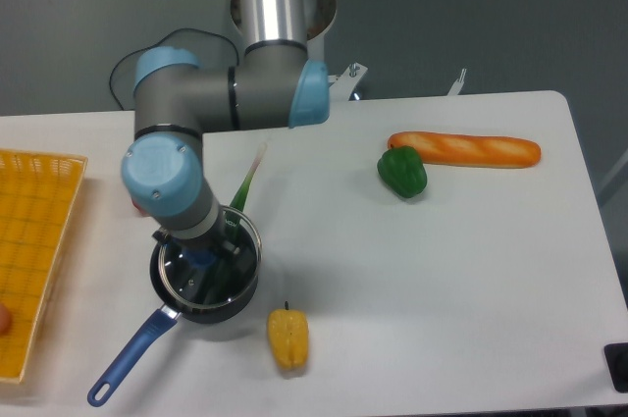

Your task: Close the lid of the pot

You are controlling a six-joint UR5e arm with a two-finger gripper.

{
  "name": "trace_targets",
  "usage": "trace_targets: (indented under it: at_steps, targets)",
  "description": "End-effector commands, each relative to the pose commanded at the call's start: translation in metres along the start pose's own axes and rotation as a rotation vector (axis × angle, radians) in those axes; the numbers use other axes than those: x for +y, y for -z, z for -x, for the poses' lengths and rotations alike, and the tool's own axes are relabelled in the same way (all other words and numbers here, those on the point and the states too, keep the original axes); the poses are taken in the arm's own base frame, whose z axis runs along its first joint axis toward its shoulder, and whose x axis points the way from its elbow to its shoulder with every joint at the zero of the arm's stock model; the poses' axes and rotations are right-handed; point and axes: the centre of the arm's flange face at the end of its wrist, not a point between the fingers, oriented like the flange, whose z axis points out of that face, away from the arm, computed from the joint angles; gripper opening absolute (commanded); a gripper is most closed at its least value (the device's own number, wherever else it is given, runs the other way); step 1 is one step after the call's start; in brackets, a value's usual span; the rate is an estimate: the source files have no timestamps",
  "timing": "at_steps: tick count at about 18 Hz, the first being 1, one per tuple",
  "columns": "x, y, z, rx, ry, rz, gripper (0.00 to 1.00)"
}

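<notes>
The pot [245, 285] is a small black saucepan on the white table at lower left, its long blue handle [128, 365] pointing toward the front-left. The pot lid [175, 278], clear glass with a metal rim, lies on top of the pot, and part of its blue knob [201, 261] shows. My gripper [212, 265] points straight down over the lid at the knob. The wrist hides most of the fingers, so I cannot make out whether they are closed on the knob.
A green stalk [247, 184] sticks out of the back of the pot from under the lid. In front of the pot sits a yellow pepper [287, 338]. A green pepper [402, 172] and a bread loaf [464, 149] lie at the right. A yellow basket [34, 240] stands at the left edge.
</notes>
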Motion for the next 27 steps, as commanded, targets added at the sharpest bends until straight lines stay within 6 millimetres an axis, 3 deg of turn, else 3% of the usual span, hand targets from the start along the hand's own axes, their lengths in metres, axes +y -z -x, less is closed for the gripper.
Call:
trace_targets:
  at_steps: [6,17,20,27]
  targets:
    - [0.065,0.01,0.047,0.008,-0.09,-0.011,1.0]
    - [0.152,0.026,0.081,0.009,-0.231,0.023,1.0]
    - [0.185,0.04,0.091,0.022,-0.27,0.021,1.0]
    - [0.248,0.049,0.122,0.007,-0.333,0.046,1.0]
